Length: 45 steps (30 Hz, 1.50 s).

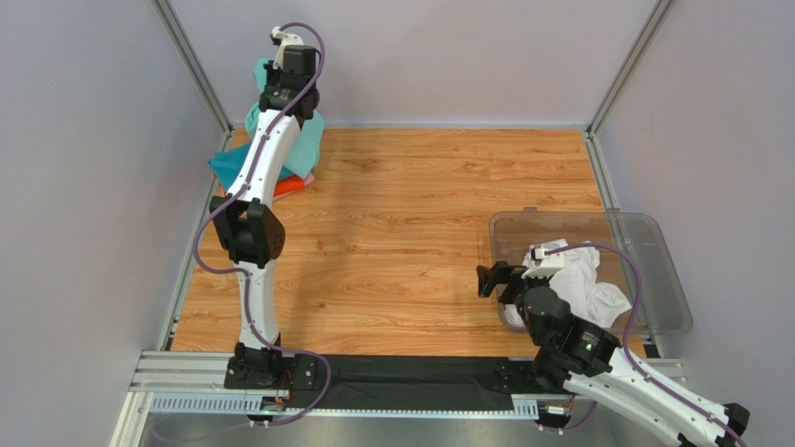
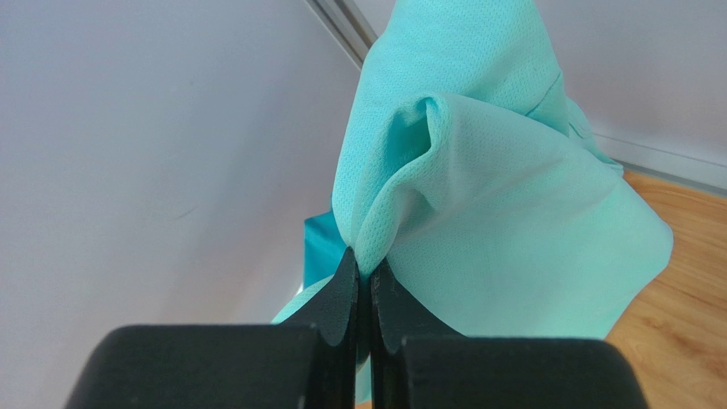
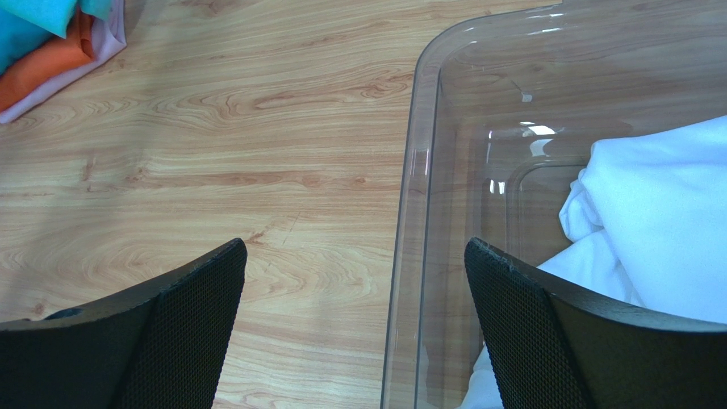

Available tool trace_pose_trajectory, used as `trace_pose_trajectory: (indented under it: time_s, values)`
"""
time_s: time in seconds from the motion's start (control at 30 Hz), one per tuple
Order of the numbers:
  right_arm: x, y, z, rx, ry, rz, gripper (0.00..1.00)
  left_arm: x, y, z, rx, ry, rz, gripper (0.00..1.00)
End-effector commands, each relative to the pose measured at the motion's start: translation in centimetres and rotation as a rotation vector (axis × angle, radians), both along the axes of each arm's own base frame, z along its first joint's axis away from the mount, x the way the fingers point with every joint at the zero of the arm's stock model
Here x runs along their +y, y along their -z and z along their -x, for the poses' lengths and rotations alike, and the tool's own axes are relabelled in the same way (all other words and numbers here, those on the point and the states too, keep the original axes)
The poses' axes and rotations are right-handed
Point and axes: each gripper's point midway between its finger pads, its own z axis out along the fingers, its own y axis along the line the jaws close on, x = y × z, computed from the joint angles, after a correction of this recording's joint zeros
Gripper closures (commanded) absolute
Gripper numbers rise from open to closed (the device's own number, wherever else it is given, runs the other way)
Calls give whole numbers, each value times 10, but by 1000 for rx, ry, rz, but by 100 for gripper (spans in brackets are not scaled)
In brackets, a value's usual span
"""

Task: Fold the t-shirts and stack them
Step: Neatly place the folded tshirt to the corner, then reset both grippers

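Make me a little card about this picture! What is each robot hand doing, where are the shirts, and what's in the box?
Left gripper: shut, pinching the mint-green shirt, lifted at the far left corner
Right gripper: open, holding nothing, at the bin's left edge
Bin: clear plastic, with a crumpled white shirt inside
Pile: teal shirt on orange shirt on pale pink shirt, far left
Table: wood

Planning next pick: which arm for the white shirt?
Right. Right pincer hangs open at the clear plastic bin holding the white cotton t-shirt; left pincer grips the mint-green t-shirt.
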Motion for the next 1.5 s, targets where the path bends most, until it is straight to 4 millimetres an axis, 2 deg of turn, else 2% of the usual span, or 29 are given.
trace_pose_trajectory:
  time_s: [0.0,0.07,0.27,0.33,0.37,0.6,0.73,0.77,0.8,0.83,0.87,0.9,0.93,1.03,1.07,1.2,1.23,1.3,1.33,1.37,1.43,1.47]
  values:
    - [3,-17,-5,-27,25,-48,0,28,-16,-7,-90,-51,51,100]
    - [6,-18,-7,-26,22,-50,0,38,-7,-5,-74,-69,77,100]
    - [18,-15,-12,1,4,-26,0,91,32,15,-49,-239,196,100]
    - [23,-13,-13,15,-4,-13,0,100,49,23,-12,-280,211,100]
    - [24,-10,-14,27,-5,0,0,115,62,30,-10,-333,236,100]
    - [32,-7,-17,49,-17,24,0,146,126,53,31,-482,366,100]
    - [33,-6,-17,52,-18,29,0,157,145,61,35,-545,387,100]
    - [33,-5,-17,54,-21,29,0,160,150,62,44,-549,399,96]
    - [33,-6,-17,51,-19,27,0,162,152,61,44,-550,418,81]
    - [33,-6,-17,52,-21,30,0,160,157,63,57,-549,444,37]
    - [33,-6,-17,51,-21,27,0,161,158,65,42,-568,471,13]
    - [34,-6,-17,53,-25,28,0,161,158,66,41,-572,485,3]
    - [34,-5,-17,54,-25,29,0,158,160,65,46,-562,507,0]
    - [36,-6,-17,57,-34,21,0,152,149,66,28,-542,542,0]
    - [37,-6,-16,58,-38,19,0,151,139,67,0,-539,555,0]
    - [40,-8,-15,62,-50,4,0,137,119,71,-29,-491,618,0]
    - [40,-7,-15,64,-48,-2,0,128,108,72,-44,-454,658,0]
    - [42,-10,-15,66,-50,-14,0,114,105,77,-55,-440,707,0]
    - [43,-10,-14,73,-51,-23,0,99,88,80,-87,-406,723,0]
    - [43,-10,-14,79,-51,-27,0,90,91,86,-75,-400,729,0]
    - [43,-8,-11,99,-53,-23,0,73,81,93,-93,-370,729,0]
    - [42,-9,-11,113,-36,-46,0,54,75,104,-91,-322,732,0]
